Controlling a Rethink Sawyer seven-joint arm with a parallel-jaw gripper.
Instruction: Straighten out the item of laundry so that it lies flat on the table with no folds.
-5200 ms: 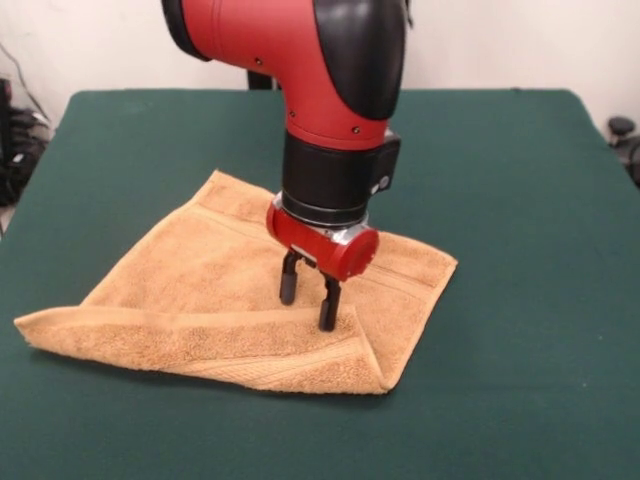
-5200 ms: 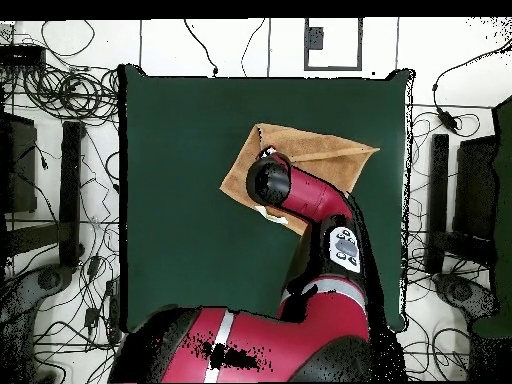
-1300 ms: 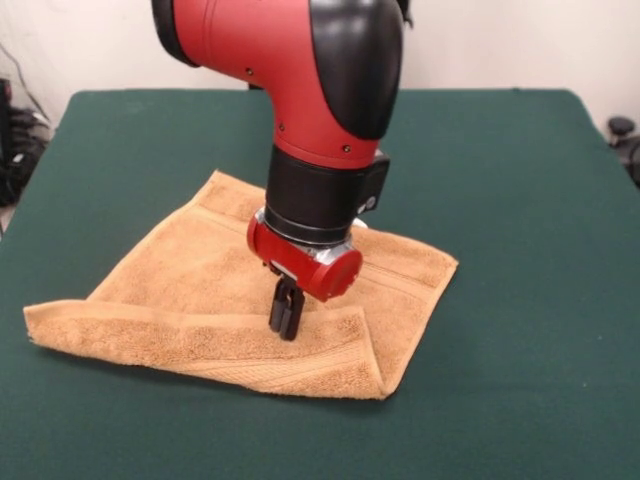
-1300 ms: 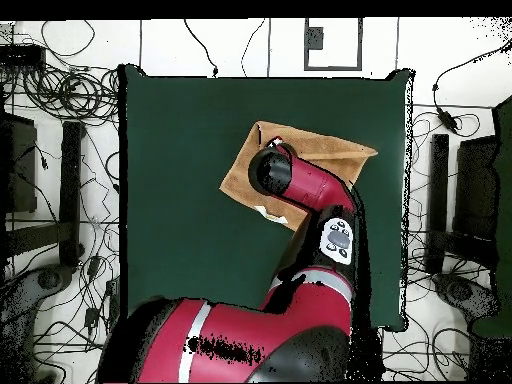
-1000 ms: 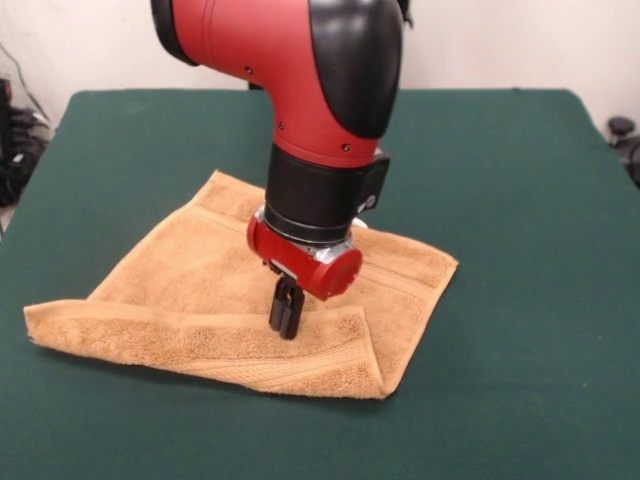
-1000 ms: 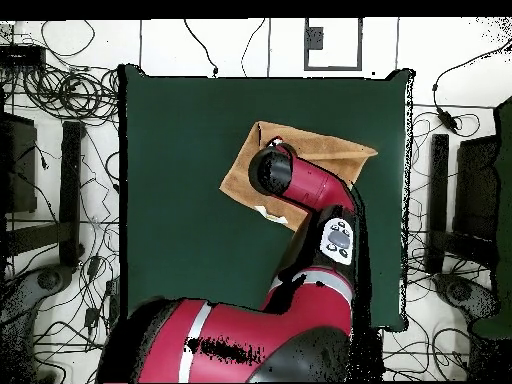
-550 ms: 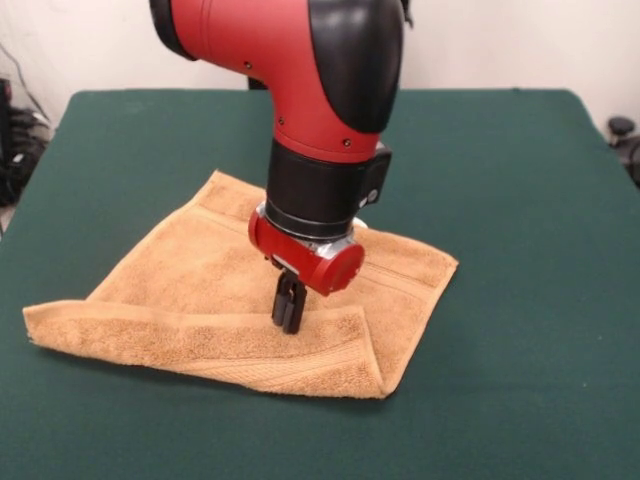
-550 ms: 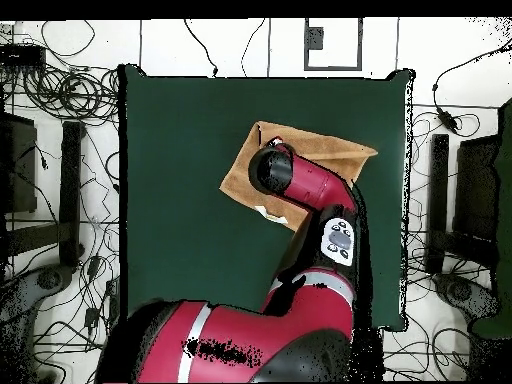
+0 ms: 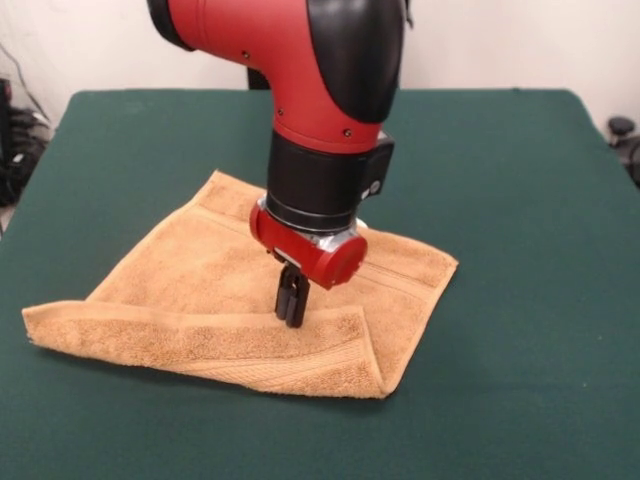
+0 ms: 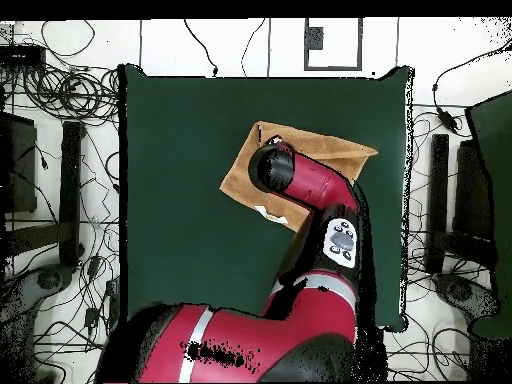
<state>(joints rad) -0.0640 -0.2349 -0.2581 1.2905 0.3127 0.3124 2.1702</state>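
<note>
— Where is the towel (image 9: pixel 250 300) lying right now?

— It is lying on the green tabletop (image 9: pixel 520 180), toward the middle and nearer the front camera's side. It is not flat: the edge nearest that camera is doubled back over the rest, making a thick band that runs from the left corner to the right-hand corner.

— And where are you holding your end effector (image 9: pixel 291 308)?

— I am pointing it straight down over the towel, with the tips sitting right at the inner edge of that folded band. The two black fingers are pressed together; I am seeing no gap between them. Whether a pinch of terry is caught between them, I cannot tell, since the tips are meeting the cloth exactly where the flap ends.

— Why there, rather than at a corner?

— My guess is that the flap's free edge is the part that has to travel. Taking hold there and drawing it toward the front camera should be unrolling the fold in one pull.

— What does the overhead camera add?

— Little. My arm (image 10: pixel 300 185) is covering the middle of the towel there, leaving broad parts around it showing.

— What could go wrong?

— I may be gripping both layers, and dragging the whole towel.
</note>
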